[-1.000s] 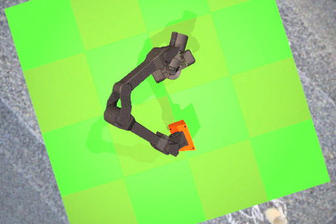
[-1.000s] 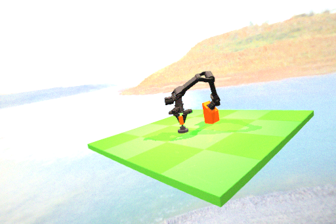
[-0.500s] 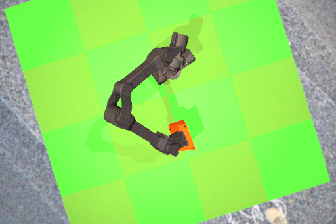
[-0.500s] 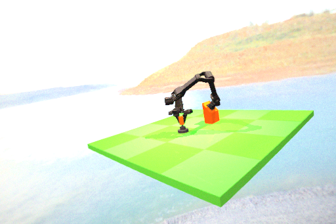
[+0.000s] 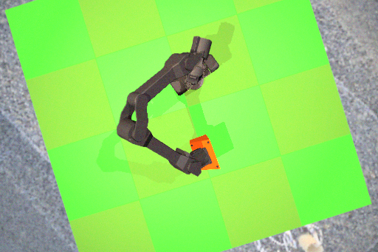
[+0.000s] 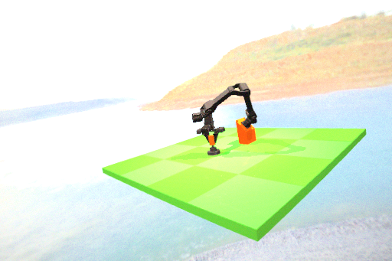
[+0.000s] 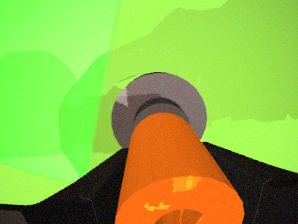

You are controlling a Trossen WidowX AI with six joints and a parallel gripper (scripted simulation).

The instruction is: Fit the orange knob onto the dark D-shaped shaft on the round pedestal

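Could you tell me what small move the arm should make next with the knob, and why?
Probably a slow downward press with a slight twist. The gripper holds the knob just above the shaft on the pedestal, seemingly lined up, but the shaft's flat is hidden.

Dark arm [image 5: 155,83] bent over green checkered board [image 5: 295,116]; orange base [image 5: 207,147].

Under me lies a flat square board chequered in bright green and yellow-green tiles [image 5: 303,175], a thick slab by its near edge [image 6: 245,227] in the exterior view. Around it spreads rough grey speckled ground [image 5: 351,16]. A pale tan blotch [image 5: 308,242] sits on that ground just off the board's lower edge. Beyond, I see a brown and green hillside [image 6: 306,59] above pale blue water [image 6: 344,105].
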